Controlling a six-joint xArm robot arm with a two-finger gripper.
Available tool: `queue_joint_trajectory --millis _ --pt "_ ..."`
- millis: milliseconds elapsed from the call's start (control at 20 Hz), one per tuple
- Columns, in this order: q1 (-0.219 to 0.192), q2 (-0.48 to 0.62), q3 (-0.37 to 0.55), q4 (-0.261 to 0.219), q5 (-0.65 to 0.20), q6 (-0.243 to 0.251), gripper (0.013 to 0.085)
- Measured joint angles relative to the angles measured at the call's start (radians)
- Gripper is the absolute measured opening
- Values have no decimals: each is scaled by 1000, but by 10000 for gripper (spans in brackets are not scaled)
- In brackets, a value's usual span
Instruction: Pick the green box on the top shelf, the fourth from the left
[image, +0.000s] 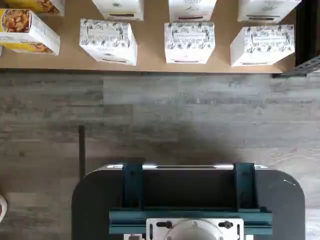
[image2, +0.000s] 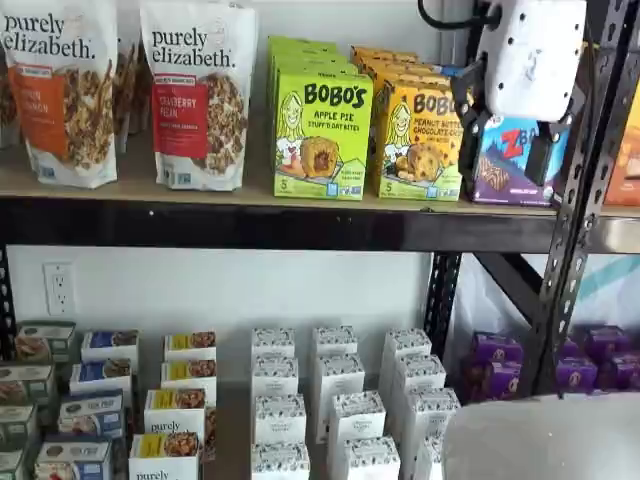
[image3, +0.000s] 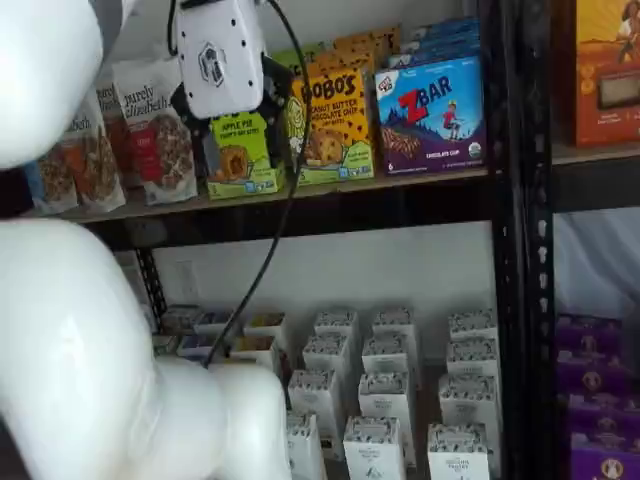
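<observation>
The green box (image2: 322, 135), a lime "BOBO'S Apple Pie" box with more of its kind behind it, stands on the top shelf (image2: 150, 192) between a granola bag and a yellow-orange Bobo's box. In both shelf views my gripper (image2: 506, 165) hangs in front of the shelf at the height of the boxes. It is open and empty, with a plain gap between its black fingers. In a shelf view the gripper (image3: 240, 125) covers the top of the green box (image3: 240, 160). The wrist view shows neither of them.
A yellow-orange Bobo's box (image2: 420, 140) and a blue ZBar box (image2: 505, 165) stand right of the green one, and Purely Elizabeth bags (image2: 200, 95) to its left. A black upright (image2: 580, 190) stands at the right. Small white boxes (image: 189, 42) fill the lower level. A dark mount (image: 187, 200) shows in the wrist view.
</observation>
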Motion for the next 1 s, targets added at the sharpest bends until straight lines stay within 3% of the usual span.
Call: queue_joint_trajectory --millis 50,100,200,650,1000 --pt "-20 2 -1 21 5 -10 850" --pt "-79 7 -4 83 18 -37 850" --pt "-112 7 -4 124 21 -57 850" --pt "-97 -4 4 121 -7 -50 850" --pt "-20 18 -1 106 -72 13 850"
